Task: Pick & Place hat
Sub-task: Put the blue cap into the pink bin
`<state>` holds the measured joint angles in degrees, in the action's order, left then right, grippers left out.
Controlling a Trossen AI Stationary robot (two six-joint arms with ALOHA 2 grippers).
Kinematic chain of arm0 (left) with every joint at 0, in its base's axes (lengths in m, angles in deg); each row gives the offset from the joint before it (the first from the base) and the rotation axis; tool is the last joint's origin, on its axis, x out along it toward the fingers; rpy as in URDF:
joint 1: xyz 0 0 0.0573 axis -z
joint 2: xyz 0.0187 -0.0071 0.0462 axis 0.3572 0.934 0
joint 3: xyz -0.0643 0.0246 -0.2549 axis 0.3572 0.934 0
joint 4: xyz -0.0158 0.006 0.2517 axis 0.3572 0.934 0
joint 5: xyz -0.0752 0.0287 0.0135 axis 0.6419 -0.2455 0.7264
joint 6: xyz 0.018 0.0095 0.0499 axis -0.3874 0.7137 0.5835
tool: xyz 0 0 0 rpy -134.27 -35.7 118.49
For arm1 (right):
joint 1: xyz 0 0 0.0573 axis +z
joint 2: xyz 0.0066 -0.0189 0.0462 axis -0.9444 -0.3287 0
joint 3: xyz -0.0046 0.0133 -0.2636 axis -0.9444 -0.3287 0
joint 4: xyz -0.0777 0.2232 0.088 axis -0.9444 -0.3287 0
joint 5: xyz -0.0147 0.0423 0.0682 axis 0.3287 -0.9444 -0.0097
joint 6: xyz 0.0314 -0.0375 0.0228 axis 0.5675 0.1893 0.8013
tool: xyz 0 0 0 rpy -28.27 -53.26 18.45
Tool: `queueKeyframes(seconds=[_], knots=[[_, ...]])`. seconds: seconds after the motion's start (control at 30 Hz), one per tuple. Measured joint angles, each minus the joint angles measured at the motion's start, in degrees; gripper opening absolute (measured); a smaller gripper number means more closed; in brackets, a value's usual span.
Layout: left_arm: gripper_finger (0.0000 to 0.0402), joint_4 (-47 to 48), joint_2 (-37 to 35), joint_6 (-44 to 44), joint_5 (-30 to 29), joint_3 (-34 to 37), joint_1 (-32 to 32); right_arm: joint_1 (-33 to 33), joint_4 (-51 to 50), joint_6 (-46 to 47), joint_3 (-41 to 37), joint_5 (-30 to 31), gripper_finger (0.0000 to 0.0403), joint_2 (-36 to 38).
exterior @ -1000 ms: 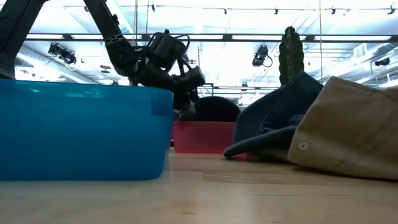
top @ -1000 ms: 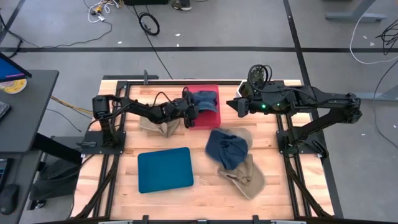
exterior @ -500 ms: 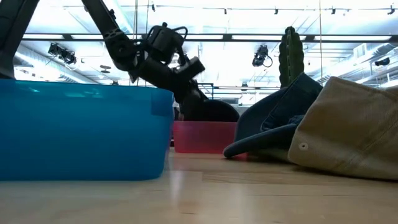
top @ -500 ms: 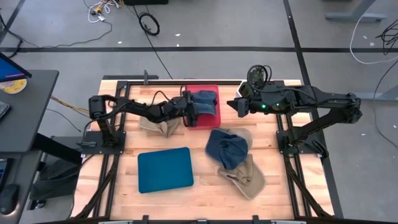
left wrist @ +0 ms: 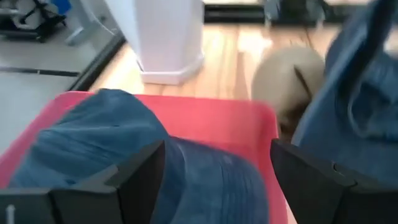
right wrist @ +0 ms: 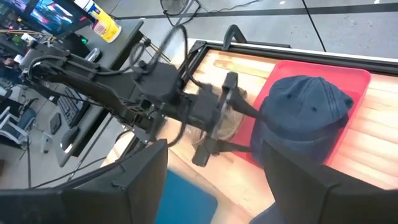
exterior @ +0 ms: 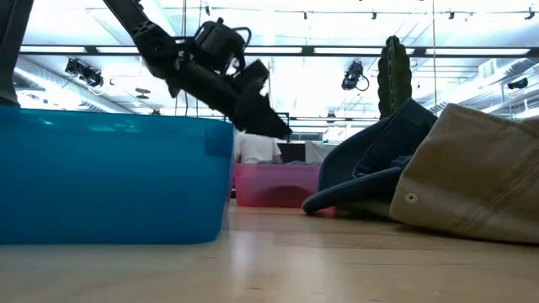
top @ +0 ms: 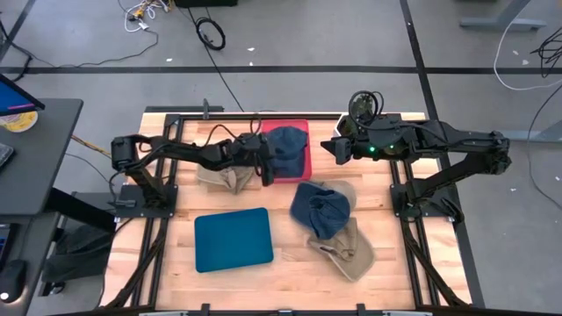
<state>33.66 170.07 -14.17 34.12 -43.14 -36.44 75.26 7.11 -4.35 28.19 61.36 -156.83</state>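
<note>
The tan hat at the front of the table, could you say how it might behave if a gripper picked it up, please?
The tan hat lies crumpled, so it probably flops and sags. Being cloth, it looks light. It will hardly roll.

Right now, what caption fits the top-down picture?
Left gripper open beside blue hat in red bin.

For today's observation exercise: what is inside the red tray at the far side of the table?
A blue cap lies in the red tray, covering most of its floor; whatever might lie beneath the cap is hidden. The open left hand is beside it.
</note>
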Motion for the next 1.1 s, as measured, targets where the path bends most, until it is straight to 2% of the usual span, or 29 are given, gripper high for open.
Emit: queueKeyframes(seconds=[0.13,0.37,0.5,0.7,0.77,0.9,1.1], knots=[[0.0293,0.0,-3.5,-4.4,-3.6,0.0,0.0,0.0,-0.1,-0.2,0.0,0.0,0.0261,0.0],[0.0276,0.5,-14.5,-10.1,-3.7,0.0,0.0,0.0,-0.7,-1.7,0.0,-2.9,0.0261,0.9],[0.0264,0.0,-21.9,-15.8,-0.1,-0.1,0.0,0.1,-2.6,-2.2,0.0,-7.5,0.0261,2.2],[0.0251,0.4,-30.1,-25.1,9.4,-0.1,0.0,2.7,-11.7,-1.1,0.0,-11.8,0.0261,3.3],[0.0249,0.4,-31.6,-27.1,11.3,-0.1,0.0,4.3,-16.2,0.0,0.0,-12.1,0.0261,3.3],[0.0248,0.8,-33.2,-29.1,11.1,-0.1,0.3,7.8,-23.4,0.5,-0.1,-12.0,0.0261,2.8],[0.0248,0.8,-32.9,-31.8,11.0,-0.1,0.4,13.1,-26.0,0.0,-6.1,-11.6,0.0261,3.3]])
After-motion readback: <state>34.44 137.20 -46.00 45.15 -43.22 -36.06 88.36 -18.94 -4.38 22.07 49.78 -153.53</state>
